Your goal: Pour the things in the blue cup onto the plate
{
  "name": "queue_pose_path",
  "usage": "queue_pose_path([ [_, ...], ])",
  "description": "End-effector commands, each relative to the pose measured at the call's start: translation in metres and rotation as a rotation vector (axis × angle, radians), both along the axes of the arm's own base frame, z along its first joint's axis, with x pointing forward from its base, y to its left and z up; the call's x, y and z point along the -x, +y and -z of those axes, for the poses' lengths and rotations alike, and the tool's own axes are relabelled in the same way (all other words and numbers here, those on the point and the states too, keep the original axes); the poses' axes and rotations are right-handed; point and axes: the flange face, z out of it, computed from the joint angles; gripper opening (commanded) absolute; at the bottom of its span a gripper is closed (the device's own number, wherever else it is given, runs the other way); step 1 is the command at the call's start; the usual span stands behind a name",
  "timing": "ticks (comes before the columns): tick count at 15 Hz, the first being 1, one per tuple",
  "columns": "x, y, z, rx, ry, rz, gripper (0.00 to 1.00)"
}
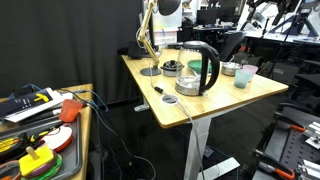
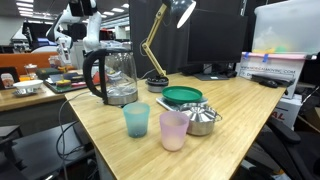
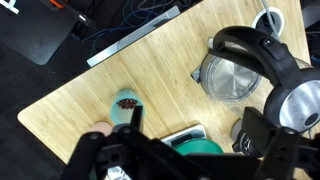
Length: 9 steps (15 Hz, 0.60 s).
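Wooden table (image 3: 80, 95) bears blue cup (image 3: 117, 113) holding dark bits (image 3: 126, 102)

blue cup (image 2: 136, 121) upright, green plate (image 2: 182, 96) nearby

Plain blue cup (image 2: 136, 120), green plate (image 2: 182, 95)

- The dark bits (image 3: 126, 102) in the blue cup (image 3: 125, 110) were too small for me to name.
- My gripper (image 3: 176, 154) hid most of the plate (image 3: 203, 147) and part of the pink cup (image 3: 100, 130).
- The bottom edge cut off my gripper's base.
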Motion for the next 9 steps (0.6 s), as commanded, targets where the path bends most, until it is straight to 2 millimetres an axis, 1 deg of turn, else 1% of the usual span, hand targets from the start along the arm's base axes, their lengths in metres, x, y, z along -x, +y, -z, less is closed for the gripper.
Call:
queue_pose_path([
  [1, -0.012, -0.026, 0.006, -0.003, -0.014, 0.095, 1.00],
  [3, -0.022, -0.053, 0.026, -0.023, 0.006, 0.168, 1.00],
  [5, -0.032, -0.081, 0.058, -0.041, 0.057, 0.239, 1.00],
  [7, -0.044, -0.098, 0.089, -0.051, 0.111, 0.290, 1.00],
  [9, -0.057, -0.111, 0.115, -0.063, 0.171, 0.324, 1.00],
])
